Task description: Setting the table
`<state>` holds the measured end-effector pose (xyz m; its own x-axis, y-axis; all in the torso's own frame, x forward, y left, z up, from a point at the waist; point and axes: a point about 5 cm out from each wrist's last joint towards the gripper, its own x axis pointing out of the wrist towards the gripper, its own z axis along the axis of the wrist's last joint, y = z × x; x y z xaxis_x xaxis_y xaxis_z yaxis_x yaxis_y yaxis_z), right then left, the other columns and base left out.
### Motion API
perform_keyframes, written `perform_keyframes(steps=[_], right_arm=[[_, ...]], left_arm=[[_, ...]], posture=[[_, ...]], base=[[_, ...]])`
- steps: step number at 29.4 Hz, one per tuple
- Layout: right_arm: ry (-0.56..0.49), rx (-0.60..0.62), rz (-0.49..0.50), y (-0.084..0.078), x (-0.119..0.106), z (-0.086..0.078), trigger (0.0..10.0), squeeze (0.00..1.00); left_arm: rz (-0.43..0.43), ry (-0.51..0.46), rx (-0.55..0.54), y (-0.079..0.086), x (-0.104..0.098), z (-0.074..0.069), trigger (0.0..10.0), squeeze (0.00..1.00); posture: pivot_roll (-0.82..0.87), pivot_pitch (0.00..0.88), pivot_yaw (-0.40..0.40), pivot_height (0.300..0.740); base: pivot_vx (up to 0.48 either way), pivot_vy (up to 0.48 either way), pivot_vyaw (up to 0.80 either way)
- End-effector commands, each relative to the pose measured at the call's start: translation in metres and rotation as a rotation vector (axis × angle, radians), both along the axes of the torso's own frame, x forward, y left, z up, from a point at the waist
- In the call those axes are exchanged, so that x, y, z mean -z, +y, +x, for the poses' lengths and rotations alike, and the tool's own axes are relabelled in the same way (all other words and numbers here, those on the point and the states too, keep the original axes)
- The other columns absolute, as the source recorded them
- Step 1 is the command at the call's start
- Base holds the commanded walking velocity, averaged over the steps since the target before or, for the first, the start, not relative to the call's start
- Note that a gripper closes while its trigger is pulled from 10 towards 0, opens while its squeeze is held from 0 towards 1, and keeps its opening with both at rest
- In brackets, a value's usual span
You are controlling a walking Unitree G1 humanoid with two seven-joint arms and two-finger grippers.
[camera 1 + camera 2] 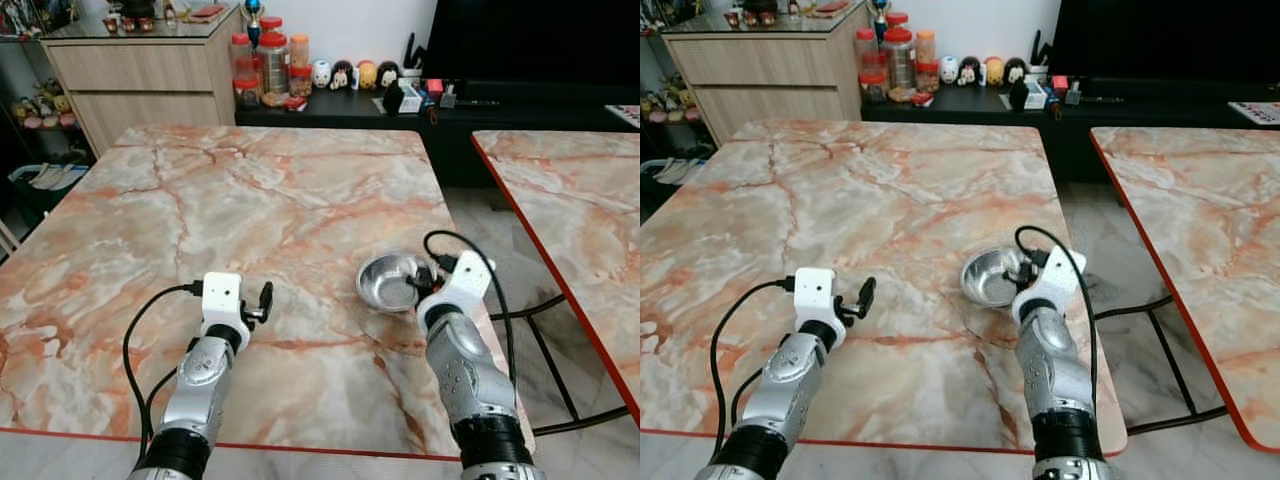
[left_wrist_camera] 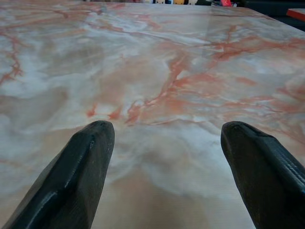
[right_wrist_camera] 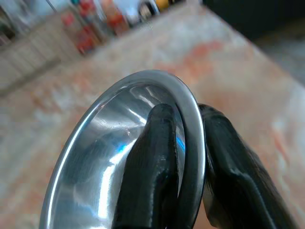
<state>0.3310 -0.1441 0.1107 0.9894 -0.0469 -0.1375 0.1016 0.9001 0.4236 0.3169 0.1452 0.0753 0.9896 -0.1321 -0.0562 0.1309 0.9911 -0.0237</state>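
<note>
Right gripper (image 3: 186,143) clamps bowl (image 1: 390,280) rim, one finger inside, one outside; bowl near table (image 1: 250,200) right edge. Left gripper (image 1: 262,303) spread wide, idle, well apart.

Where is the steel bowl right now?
The bowl sits low over the marble table near its right edge, on the robot's right. The right gripper pinches its rim, one finger inside and one outside; the left gripper hovers apart, open.

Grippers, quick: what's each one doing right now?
Left gripper: open, holding nothing, low over the marble table.
Right gripper: shut on the rim of the steel bowl, one finger inside, one outside.
</note>
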Motion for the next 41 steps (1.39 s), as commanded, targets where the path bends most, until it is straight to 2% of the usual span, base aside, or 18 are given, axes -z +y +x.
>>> perform_keyframes(steps=[1,9,11,14,17,20,41], right_arm=[[-0.079,0.004,0.03,0.0,-0.015,0.003,10.0,0.0],[-0.189,0.011,0.083,-0.001,-0.02,-0.001,10.0,0.0],[-0.203,0.016,0.062,-0.002,-0.017,-0.002,10.0,0.0],[-0.225,0.018,-0.021,-0.005,-0.014,-0.006,10.0,0.0],[-0.229,0.018,-0.027,-0.005,-0.013,-0.006,10.0,0.0],[-0.278,0.006,-0.286,-0.006,-0.012,-0.011,10.0,0.0],[-0.336,0.005,-0.332,-0.002,-0.013,-0.01,10.0,0.0]], left_arm=[[0.003,-0.038,-0.006,-0.002,-0.009,0.004,10.0,0.0],[0.018,-0.078,-0.047,-0.001,-0.013,0.005,10.0,0.0],[0.03,-0.079,-0.047,-0.001,-0.012,0.005,10.0,0.0],[0.006,-0.09,-0.058,-0.003,-0.012,0.003,10.0,0.0],[0.003,-0.091,-0.06,-0.003,-0.012,0.003,10.0,0.0],[-0.053,-0.139,-0.107,-0.007,-0.02,0.004,10.0,0.0],[-0.054,-0.172,-0.185,0.005,-0.023,0.004,10.0,0.0]], posture=[[-0.05,0.0,-0.004,0.74],[-0.05,0.0,-0.001,0.74],[-0.05,0.0,-0.001,0.74],[-0.06,0.0,-0.001,0.74],[-0.06,0.0,-0.001,0.74],[-0.06,0.0,0.005,0.74],[-0.06,0.0,0.008,0.74]], base=[[0.0,0.0,0.0],[0.0,0.0,0.0],[0.0,0.0,0.0],[0.0,0.0,0.0],[0.0,0.0,0.0],[0.0,0.0,0.0],[0.0,0.0,0.0]])
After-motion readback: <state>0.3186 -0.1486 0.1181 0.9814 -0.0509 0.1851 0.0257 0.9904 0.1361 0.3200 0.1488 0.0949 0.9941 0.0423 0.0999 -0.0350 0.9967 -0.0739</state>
